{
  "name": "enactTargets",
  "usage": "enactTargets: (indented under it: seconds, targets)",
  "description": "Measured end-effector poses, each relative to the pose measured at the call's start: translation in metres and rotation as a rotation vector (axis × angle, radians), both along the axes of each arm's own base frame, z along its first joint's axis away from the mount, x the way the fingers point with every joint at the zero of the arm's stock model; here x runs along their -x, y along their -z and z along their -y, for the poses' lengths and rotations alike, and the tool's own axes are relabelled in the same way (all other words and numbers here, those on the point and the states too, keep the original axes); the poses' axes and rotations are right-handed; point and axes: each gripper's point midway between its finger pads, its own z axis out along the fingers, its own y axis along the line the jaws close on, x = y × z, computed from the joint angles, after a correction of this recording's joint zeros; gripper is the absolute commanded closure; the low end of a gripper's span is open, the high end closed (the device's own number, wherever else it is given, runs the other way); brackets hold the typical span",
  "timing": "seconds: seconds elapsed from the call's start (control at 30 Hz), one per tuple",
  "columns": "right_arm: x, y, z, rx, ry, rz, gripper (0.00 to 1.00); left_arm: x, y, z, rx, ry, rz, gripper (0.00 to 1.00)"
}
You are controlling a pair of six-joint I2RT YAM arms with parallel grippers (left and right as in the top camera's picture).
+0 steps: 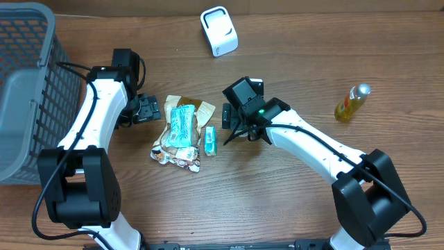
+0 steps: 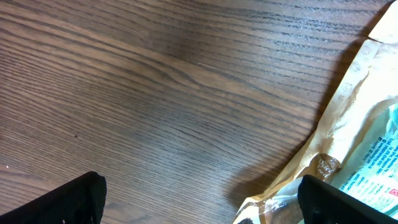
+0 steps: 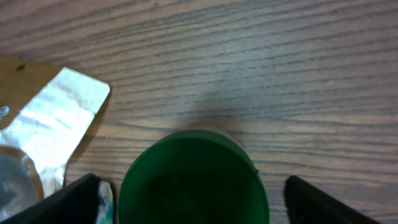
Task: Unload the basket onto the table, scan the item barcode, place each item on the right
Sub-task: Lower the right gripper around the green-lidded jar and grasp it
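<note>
Overhead view: two arms are seen reaching toward a heap of packets at the middle of a wooden surface (image 1: 277,208).
Left tool (image 1: 148,109) (image 2: 202,204): it is held wide, nothing is gripped, and it is placed just left of the heap.
Left wrist view: the edge of a brown pouch (image 2: 348,112) is seen on the wood by one finger.
Right tool (image 1: 234,132) (image 3: 199,202): it is held wide and nothing is clamped.
Green round item (image 3: 193,180): it is framed between the right tool's fingers with a gap on each side, just right of the heap and beside a silver foil flap (image 3: 62,118). It is hidden under the tool from above.
Heap: a teal packet (image 1: 182,125) is laid on the brown pouch (image 1: 202,109), with a small green box (image 1: 210,139) beside it and printed wrappers (image 1: 173,155) below.
White scanner (image 1: 218,31): it is set near the far edge, well apart from both tools.
Yellow bottle (image 1: 352,102): it is laid at the right, well apart from the heap.
Wire basket (image 1: 28,42): it is placed at the left edge.
</note>
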Motion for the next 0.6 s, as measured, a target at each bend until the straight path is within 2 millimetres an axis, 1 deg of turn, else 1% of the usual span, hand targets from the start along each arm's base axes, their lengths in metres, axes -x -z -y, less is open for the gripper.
enactTargets:
  seconds: [0.27, 0.6]
  targets:
    - [0.001, 0.001, 0.007, 0.034, 0.009, -0.001, 0.19, 0.000, 0.000, 0.000, 0.000, 0.000, 0.000, 0.00]
    - [0.006, 0.003, 0.025, 0.124, 0.034, -0.009, 0.18, 0.000, 0.000, 0.000, 0.000, 0.000, 0.000, 0.01]
